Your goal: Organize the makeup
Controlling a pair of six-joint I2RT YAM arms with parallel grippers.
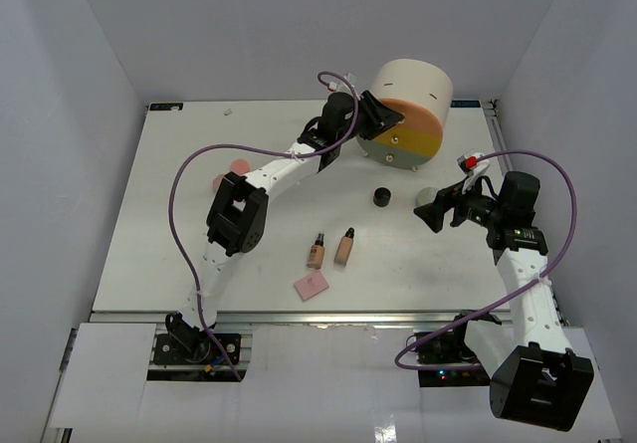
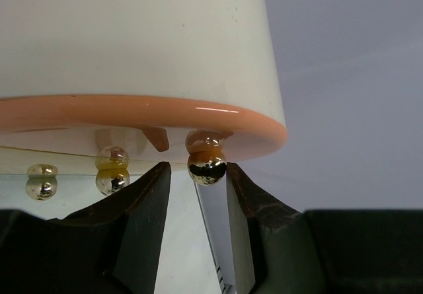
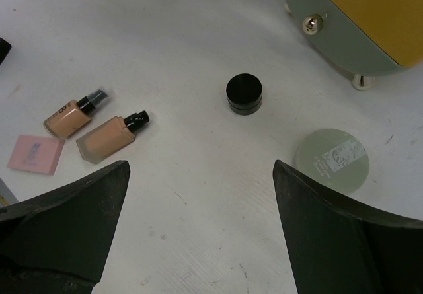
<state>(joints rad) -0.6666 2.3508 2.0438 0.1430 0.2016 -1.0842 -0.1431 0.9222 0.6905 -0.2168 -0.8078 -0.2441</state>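
Top external: makeup (image 1: 344, 248) loose on worktop (image 1: 179, 244), six o'clock of drawer unit (image 1: 410, 90); left hand (image 2: 198, 168) parted astride knob (image 2: 207, 168), right hand (image 3: 199, 165) spread.

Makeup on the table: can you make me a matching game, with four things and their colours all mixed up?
Things:
1 flat square
2 small round jar
3 wide round jar
4 two bottles

Colours:
a black
b pale green
c beige with black caps
d pink

Pairs: 1-d, 2-a, 3-b, 4-c.
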